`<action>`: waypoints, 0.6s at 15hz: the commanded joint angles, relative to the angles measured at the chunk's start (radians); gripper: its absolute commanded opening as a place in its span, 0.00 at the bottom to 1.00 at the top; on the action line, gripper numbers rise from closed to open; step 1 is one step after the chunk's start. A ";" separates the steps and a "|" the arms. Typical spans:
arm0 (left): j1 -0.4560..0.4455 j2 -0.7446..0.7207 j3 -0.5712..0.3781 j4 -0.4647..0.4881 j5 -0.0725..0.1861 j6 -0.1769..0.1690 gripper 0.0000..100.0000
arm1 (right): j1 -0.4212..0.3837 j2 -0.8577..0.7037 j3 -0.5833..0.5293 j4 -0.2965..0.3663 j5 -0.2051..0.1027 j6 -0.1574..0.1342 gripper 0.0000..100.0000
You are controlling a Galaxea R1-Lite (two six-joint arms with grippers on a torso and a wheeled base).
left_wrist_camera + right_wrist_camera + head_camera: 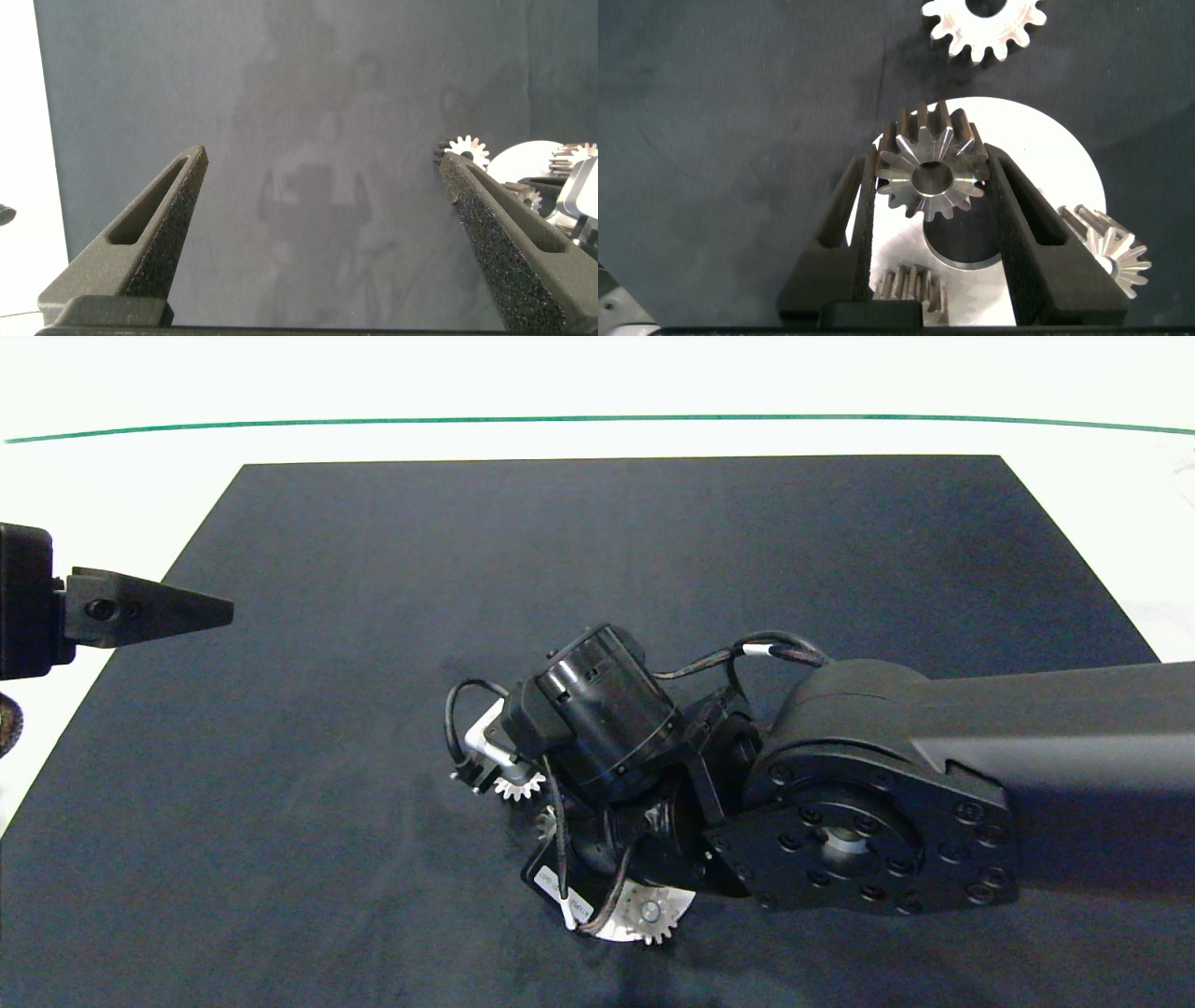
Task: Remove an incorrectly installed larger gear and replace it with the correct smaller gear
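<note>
Two grey fingers of our right gripper [932, 177] pinch a silver bevel gear [931, 173] over the round white base plate [1064, 177]; we cannot tell whether it is the larger or the smaller one. Another gear [982, 26] lies flat on the dark mat [597, 569] beyond the plate. Our left gripper [322, 177] hovers spread wide at the mat's left edge.

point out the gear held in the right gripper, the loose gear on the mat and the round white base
held gear [931, 175], right wrist view, hub face
loose gear [984, 25], right wrist view, toothed rim
round white base [1046, 149], right wrist view, bare surface
</note>
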 commanded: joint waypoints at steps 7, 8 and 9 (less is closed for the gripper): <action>-0.001 -0.001 0.000 0.004 0.002 -0.001 1.00 | -0.001 0.003 -0.004 0.046 -0.023 -0.017 0.31; -0.001 -0.001 0.002 0.004 0.002 -0.001 1.00 | -0.001 0.003 -0.002 0.055 -0.023 -0.017 0.31; -0.001 -0.001 0.002 0.004 0.002 -0.001 1.00 | -0.001 0.001 -0.004 0.073 -0.025 -0.017 0.31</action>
